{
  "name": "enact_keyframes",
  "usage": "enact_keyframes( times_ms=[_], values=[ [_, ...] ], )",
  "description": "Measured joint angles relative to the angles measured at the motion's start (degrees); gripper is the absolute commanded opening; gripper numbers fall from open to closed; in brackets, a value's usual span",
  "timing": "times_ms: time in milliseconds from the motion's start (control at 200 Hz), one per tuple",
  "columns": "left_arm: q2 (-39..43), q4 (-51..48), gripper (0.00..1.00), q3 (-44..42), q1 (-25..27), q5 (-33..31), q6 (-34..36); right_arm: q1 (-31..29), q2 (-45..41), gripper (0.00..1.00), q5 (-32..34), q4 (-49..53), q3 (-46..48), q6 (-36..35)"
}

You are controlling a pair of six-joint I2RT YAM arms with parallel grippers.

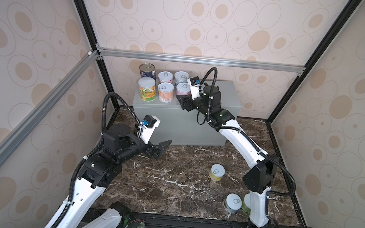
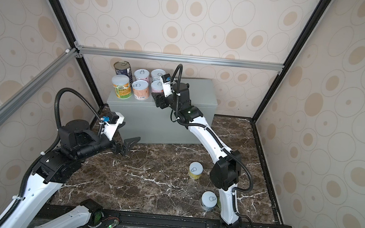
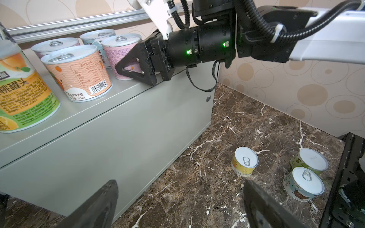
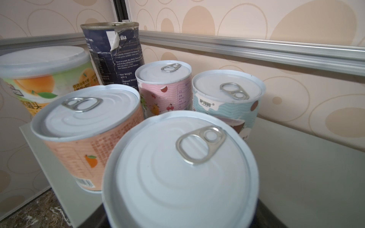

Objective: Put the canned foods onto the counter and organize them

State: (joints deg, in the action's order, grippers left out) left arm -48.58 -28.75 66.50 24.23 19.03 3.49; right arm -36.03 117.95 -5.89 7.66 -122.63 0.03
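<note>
On the grey counter (image 1: 224, 95) stand several cans: a dark-blue one (image 1: 147, 70), a big orange-green one (image 1: 147, 89), a peach one (image 1: 165, 92) and others. My right gripper (image 1: 181, 97) reaches over the counter and is open around a pink can (image 3: 118, 51) standing beside the peach can; its pale lid (image 4: 177, 173) fills the right wrist view. The left gripper (image 1: 164, 150) hovers open and empty over the marble in front of the counter. A yellow can (image 1: 217, 172), a white-lidded can (image 1: 233, 202) and a green can (image 3: 309, 161) stand on the marble.
Dark brown marble floor (image 1: 170, 186) spreads before the counter. Patterned walls with aluminium rails (image 1: 200, 60) close in the back and both sides. The right arm (image 1: 260, 172) stands next to the three cans on the marble. The counter's right half carries no cans.
</note>
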Motion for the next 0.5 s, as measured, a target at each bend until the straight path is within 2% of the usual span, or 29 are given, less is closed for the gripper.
enact_keyframes(
  times_ms=[235, 500],
  values=[
    [0.0, 0.0, 0.98, -0.07, 0.0, 0.02, 0.0, -0.02, -0.15, 0.78, -0.13, -0.26, 0.31, -0.09],
    [0.0, 0.02, 0.98, -0.09, 0.0, 0.07, 0.0, -0.35, -0.98, 0.89, -0.11, -0.63, 1.55, -0.31]
  ],
)
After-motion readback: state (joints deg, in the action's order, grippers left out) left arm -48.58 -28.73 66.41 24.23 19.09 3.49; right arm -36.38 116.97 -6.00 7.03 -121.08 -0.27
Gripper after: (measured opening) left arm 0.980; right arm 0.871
